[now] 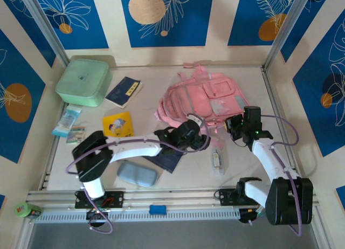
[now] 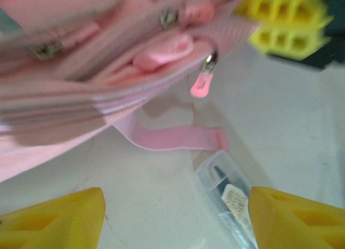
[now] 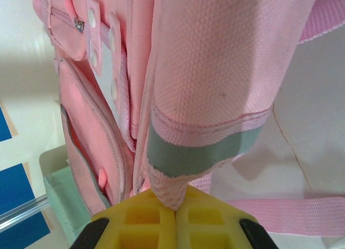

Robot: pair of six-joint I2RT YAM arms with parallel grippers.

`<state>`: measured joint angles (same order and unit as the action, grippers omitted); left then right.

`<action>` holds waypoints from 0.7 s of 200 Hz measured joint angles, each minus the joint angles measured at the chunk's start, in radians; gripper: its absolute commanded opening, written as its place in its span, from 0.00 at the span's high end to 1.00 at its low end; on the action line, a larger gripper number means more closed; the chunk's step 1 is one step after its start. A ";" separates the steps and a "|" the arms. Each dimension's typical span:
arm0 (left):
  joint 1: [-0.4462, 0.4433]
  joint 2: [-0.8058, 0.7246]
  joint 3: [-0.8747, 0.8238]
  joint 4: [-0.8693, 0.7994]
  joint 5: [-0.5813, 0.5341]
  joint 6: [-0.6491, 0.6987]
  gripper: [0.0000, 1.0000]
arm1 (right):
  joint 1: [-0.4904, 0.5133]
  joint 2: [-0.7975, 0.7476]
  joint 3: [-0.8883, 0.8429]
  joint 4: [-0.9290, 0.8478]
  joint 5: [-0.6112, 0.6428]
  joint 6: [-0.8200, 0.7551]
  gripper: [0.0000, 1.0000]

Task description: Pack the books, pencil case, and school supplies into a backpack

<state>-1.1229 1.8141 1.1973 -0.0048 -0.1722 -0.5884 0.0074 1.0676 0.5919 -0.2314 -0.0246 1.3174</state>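
One book [image 1: 168, 163] half-hidden under left arm [image 1: 135, 147] | left jaws spread | right jaws pinching backpack [image 3: 215, 71] | school supplies [image 2: 227, 191] blurred

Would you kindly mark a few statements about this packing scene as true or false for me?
1. The right claw is shut on fabric of the pink backpack. True.
2. The pencil case is inside the backpack. False: it lies on the table, outside the backpack.
3. The left claw is open, with the wrapped stick lying between its fingers. True.
4. The yellow booklet rests on the mint-green box. False: it lies on the table, apart from the box.
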 measured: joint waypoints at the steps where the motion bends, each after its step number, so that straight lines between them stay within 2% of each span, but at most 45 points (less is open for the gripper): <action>1: -0.001 0.008 0.003 0.000 -0.002 0.002 0.34 | 0.000 0.000 0.000 0.000 0.000 0.000 1.00; 32: -0.014 0.134 0.079 0.013 -0.013 0.023 0.38 | 0.007 -0.007 0.000 -0.001 0.003 0.022 1.00; 98: -0.026 0.263 0.244 0.067 -0.034 0.044 0.44 | 0.019 -0.011 0.000 -0.001 0.010 0.048 1.00; 140: -0.034 0.329 0.315 0.052 -0.129 0.064 0.54 | 0.025 -0.016 0.000 -0.001 0.019 0.053 1.00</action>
<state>-1.1568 2.1433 1.5127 0.0475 -0.3016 -0.5247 0.0326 1.0515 0.5919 -0.2325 -0.0059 1.3705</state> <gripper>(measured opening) 0.493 0.053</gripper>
